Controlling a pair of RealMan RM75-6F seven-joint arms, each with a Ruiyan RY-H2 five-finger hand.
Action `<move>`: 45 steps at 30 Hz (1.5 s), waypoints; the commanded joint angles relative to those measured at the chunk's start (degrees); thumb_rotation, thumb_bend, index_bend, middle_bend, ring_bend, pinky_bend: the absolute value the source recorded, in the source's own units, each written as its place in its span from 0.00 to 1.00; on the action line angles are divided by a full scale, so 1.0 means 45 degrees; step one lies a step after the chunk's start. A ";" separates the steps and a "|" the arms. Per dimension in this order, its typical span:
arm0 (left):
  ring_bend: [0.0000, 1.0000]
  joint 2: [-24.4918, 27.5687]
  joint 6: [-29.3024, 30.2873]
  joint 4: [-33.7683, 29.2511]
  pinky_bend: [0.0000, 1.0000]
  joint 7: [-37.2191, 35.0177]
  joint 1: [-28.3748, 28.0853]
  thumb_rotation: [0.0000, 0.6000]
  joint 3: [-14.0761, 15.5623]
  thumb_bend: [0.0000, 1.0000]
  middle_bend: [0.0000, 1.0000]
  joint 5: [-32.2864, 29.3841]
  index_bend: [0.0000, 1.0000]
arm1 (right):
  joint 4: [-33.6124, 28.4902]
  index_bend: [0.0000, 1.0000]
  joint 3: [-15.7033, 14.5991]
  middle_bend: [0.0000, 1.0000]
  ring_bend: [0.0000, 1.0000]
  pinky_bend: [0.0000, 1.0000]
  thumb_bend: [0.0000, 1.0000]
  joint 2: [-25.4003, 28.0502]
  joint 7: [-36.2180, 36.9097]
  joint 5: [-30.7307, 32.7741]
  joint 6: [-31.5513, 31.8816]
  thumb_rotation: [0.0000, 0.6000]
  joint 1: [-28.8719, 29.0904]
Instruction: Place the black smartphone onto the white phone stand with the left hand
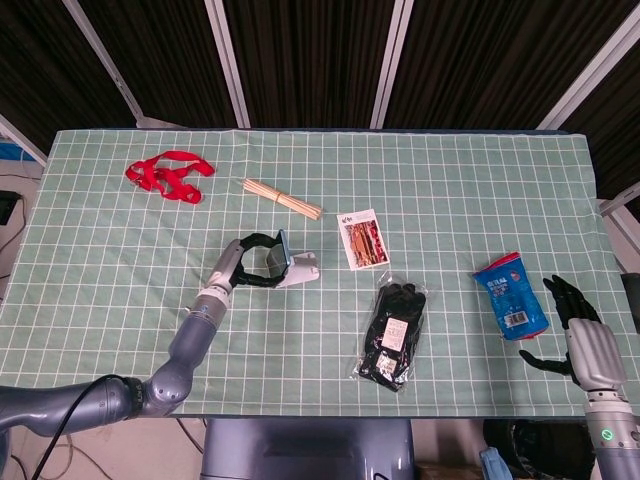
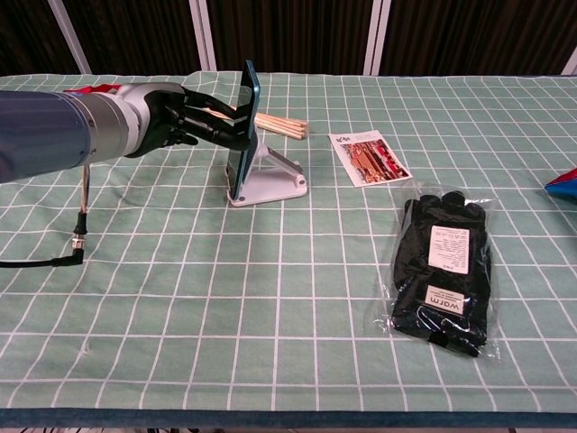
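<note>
1. The black smartphone (image 2: 243,131) stands nearly upright against the white phone stand (image 2: 270,180), its lower edge at the stand's lip and its long axis close to vertical. Whether the lower edge is fully seated behind the lip cannot be told.
2. The left hand (image 2: 185,117) lies directly to the left of the phone and grips it near the upper edge; fingers (image 2: 216,122) reach across to the phone's body. Any release would call for withdrawal leftward, away from the stand.
3. Stand and phone sit on the green checked table cloth (image 2: 270,298) left of centre, nearer the far edge than the near one, well inside the left edge.
4. The phone shows as a thin slab seen edge-on from the chest view, with a blue rim; the head view shows a pale reflective face (image 1: 275,258).
5. The right hand (image 1: 580,335) hovers over the table's near right corner, fingers apart, holding nothing, well apart from the stand. The left hand is plainly the nearer.
6. Judgement: placement appears near completion; a tilt on release is the risk.
</note>
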 commanded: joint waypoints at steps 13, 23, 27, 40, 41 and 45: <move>0.07 0.0069 -0.0222 0.0096 0.00 0.0006 -0.0075 1.00 0.0116 0.37 0.41 -0.0032 0.35 | -0.0035 0.00 -0.0004 0.00 0.00 0.15 0.10 0.0018 0.0004 0.0030 -0.0035 1.00 0.0003; 0.04 0.0136 -0.0269 0.0140 0.00 0.0135 -0.0176 1.00 0.0191 0.34 0.25 -0.0196 0.24 | -0.0048 0.00 0.0003 0.00 0.00 0.15 0.10 0.0023 0.0027 0.0042 -0.0033 1.00 0.0001; 0.00 0.0190 -0.0321 0.0110 0.00 0.0250 -0.0226 1.00 0.0285 0.31 0.15 -0.0194 0.16 | -0.0052 0.00 0.0001 0.00 0.00 0.15 0.10 0.0023 0.0031 0.0036 -0.0029 1.00 -0.0002; 0.00 0.0676 -0.0552 -0.0289 0.00 0.0536 -0.0245 1.00 0.0649 0.24 0.00 -0.0065 0.00 | -0.0064 0.00 -0.0002 0.00 0.00 0.15 0.10 0.0026 0.0055 0.0027 -0.0021 1.00 -0.0008; 0.00 0.0747 -0.0500 -0.0401 0.00 0.0546 -0.0205 1.00 0.0688 0.24 0.00 0.0017 0.00 | -0.0063 0.00 -0.0001 0.00 0.00 0.15 0.10 0.0026 0.0056 0.0025 -0.0013 1.00 -0.0011; 0.00 0.1127 -0.0094 -0.1047 0.00 0.0537 0.0126 1.00 0.0909 0.24 0.00 0.0579 0.00 | -0.0063 0.00 -0.0001 0.00 0.00 0.15 0.10 0.0028 0.0058 0.0022 -0.0012 1.00 -0.0011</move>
